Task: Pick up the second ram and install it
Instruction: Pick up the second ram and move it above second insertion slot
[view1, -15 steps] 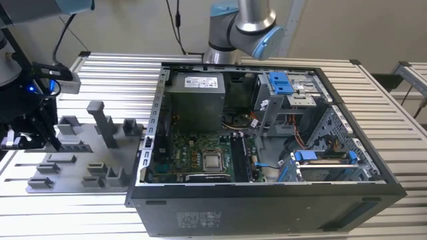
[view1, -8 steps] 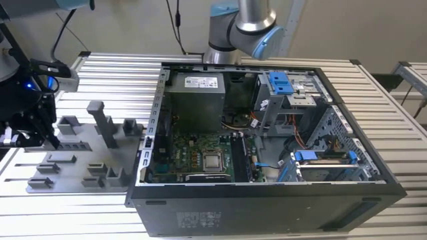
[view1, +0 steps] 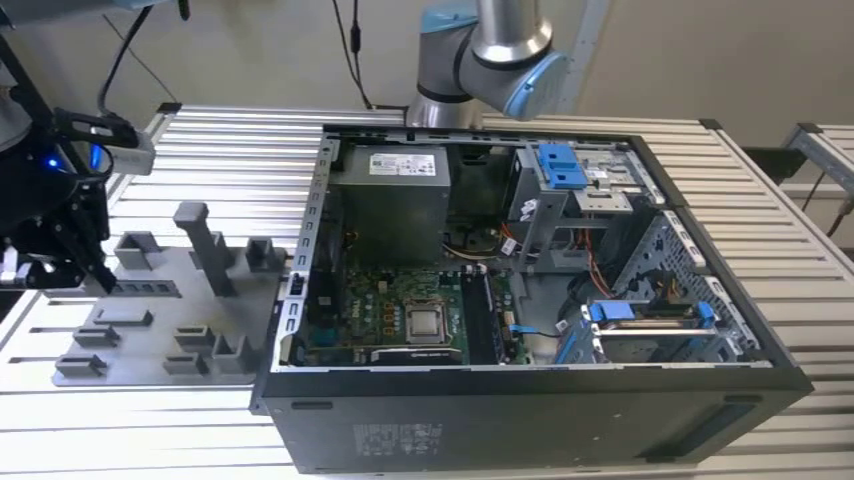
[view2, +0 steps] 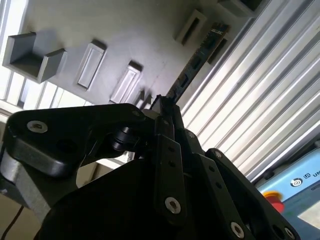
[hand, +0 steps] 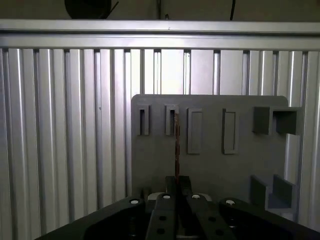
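The second ram (view2: 196, 59) is a thin dark stick with black chips, and my gripper (view2: 162, 102) is shut on its near end. In the first wrist view the second ram (hand: 176, 145) shows edge-on, running from the gripper (hand: 177, 182) down to a narrow slot of the grey fixture plate (hand: 210, 170). I cannot tell whether its far end still sits in that slot. In the exterior view the gripper (view1: 47, 262) hangs over the far-left side of the fixture plate (view1: 147, 310).
The open computer case (view1: 747, 340) lies at the exterior view's right of the fixture, with the motherboard (view1: 387, 305) inside. Tall grey posts (view1: 200, 240) and blocks stand on the fixture. A ribbed metal table (view1: 227, 150) carries everything. A red button (view2: 272, 199) sits beside the table.
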